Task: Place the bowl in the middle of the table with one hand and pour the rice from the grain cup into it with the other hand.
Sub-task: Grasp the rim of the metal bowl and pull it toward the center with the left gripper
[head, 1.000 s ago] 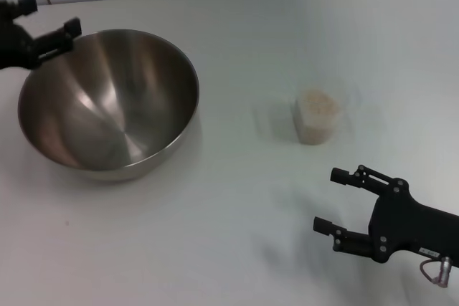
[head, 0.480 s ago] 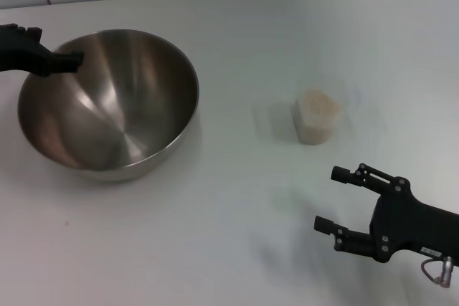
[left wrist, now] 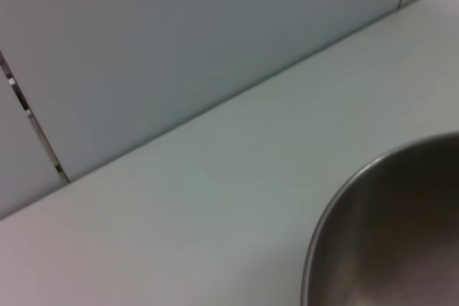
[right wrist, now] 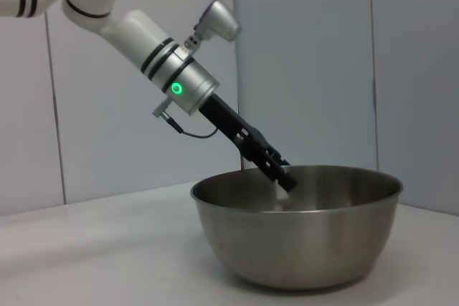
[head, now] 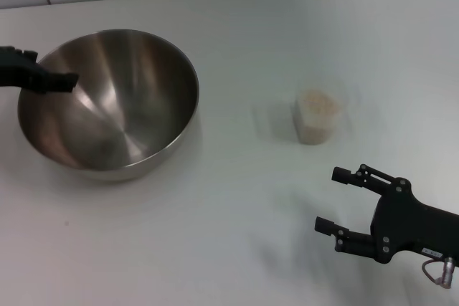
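Head view: my left gripper (head: 63,80) is at the bowl (head: 115,102) rim, grip unclear; right gripper (head: 343,206) open. Next I clamp and slide.

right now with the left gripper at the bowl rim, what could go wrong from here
The left gripper sits at the far-left rim of the steel bowl; a thin-rim pinch may slip, or tilt the bowl when dragged toward the middle of the table. The grain cup, full of rice, stands in that direction, so an overshoot could knock it. The right gripper waits open nearby.
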`<control>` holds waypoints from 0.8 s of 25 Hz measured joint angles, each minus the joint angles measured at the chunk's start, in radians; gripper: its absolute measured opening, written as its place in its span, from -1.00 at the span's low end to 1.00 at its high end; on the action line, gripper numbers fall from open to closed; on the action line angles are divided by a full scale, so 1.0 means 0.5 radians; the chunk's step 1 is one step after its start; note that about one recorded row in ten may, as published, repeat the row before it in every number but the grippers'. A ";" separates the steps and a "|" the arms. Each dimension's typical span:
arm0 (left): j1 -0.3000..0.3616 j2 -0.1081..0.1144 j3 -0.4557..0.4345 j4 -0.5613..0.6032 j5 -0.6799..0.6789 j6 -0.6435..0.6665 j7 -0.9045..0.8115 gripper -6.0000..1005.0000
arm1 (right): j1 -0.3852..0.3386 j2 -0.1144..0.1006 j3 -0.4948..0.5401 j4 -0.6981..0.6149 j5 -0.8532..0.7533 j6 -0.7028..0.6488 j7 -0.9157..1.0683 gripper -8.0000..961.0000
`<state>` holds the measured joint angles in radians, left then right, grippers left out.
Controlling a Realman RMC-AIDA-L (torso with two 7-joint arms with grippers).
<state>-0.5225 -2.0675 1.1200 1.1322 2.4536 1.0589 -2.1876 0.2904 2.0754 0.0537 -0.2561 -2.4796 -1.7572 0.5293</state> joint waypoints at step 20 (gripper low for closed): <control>-0.101 0.002 -0.013 -0.078 0.128 0.050 0.008 0.02 | 0.015 0.000 0.000 0.000 0.003 -0.008 0.000 0.69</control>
<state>-0.5731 -2.0667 1.1137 1.0934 2.5174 1.0840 -2.1835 0.2980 2.0753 0.0537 -0.2561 -2.4783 -1.7611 0.5292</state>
